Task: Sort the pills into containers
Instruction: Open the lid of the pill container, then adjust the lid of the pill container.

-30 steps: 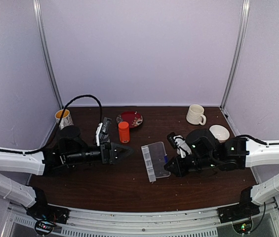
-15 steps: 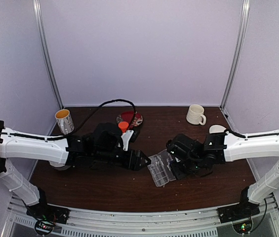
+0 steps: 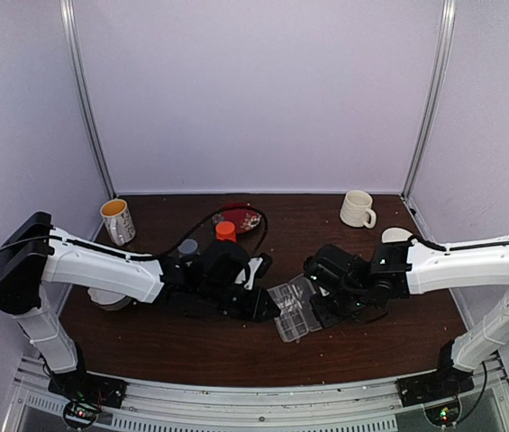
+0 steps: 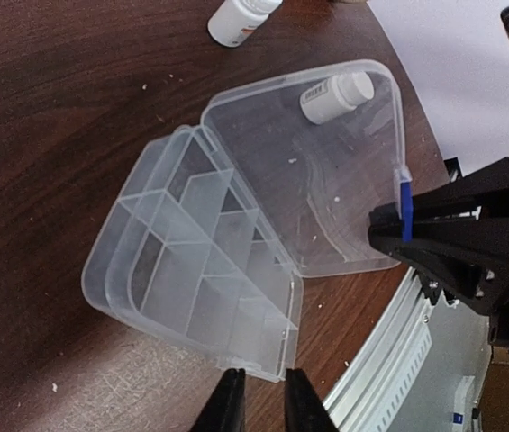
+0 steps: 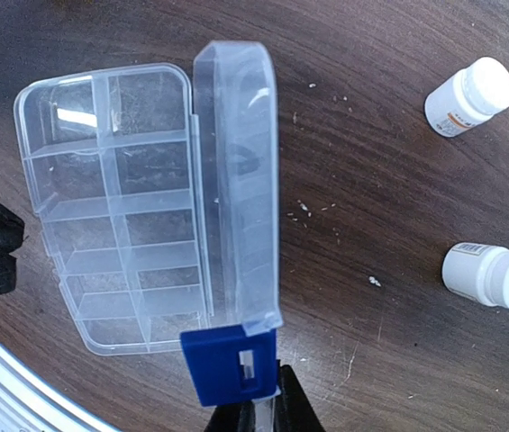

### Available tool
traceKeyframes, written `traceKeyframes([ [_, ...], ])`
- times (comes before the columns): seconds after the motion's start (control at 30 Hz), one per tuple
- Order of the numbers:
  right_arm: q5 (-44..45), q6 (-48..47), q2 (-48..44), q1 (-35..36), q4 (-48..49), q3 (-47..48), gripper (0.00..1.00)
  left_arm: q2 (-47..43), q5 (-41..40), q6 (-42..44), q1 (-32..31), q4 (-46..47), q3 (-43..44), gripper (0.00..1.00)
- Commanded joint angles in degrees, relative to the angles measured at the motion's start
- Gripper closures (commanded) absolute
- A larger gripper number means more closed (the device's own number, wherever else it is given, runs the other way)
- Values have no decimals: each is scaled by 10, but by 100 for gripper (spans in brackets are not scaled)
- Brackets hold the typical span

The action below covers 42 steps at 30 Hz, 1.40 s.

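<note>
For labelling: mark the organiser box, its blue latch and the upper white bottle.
organiser box (image 5: 114, 225), right wrist view, compartment grid.
blue latch (image 5: 218, 364), right wrist view, flat face.
upper white bottle (image 5: 453, 111), right wrist view, labelled body.

The left arm (image 3: 101, 265) swung in from the left of the worktop (image 3: 236, 346) toward its centre. This brought the left tool (image 4: 260, 400) up to a corner of the organiser box (image 4: 191, 270), and its jaws narrowed from wide to a thin gap. The right arm (image 3: 470, 261) stretched out straighter. The box turned to a slant and slid slightly nearer.
</note>
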Motion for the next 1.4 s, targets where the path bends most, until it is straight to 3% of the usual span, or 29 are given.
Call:
traceKeyframes([
  [0.0,-16,15,4,-4,7,2,92,-1,10,-13,-2,40,20,84],
  [0.27,-57,38,0,-5,8,4,89,68,7,-33,-1,-29,64,85],
  [0.53,-119,53,-17,-35,70,-56,82,115,34,-35,12,-34,70,86],
  [0.77,-125,42,-38,-58,93,-88,60,127,29,-28,12,-53,83,84],
  [1.03,-197,51,-73,-103,185,-175,61,145,0,-19,14,-111,107,82],
  [1.37,-177,45,-134,-125,203,-222,65,163,-26,-1,24,-176,144,79],
])
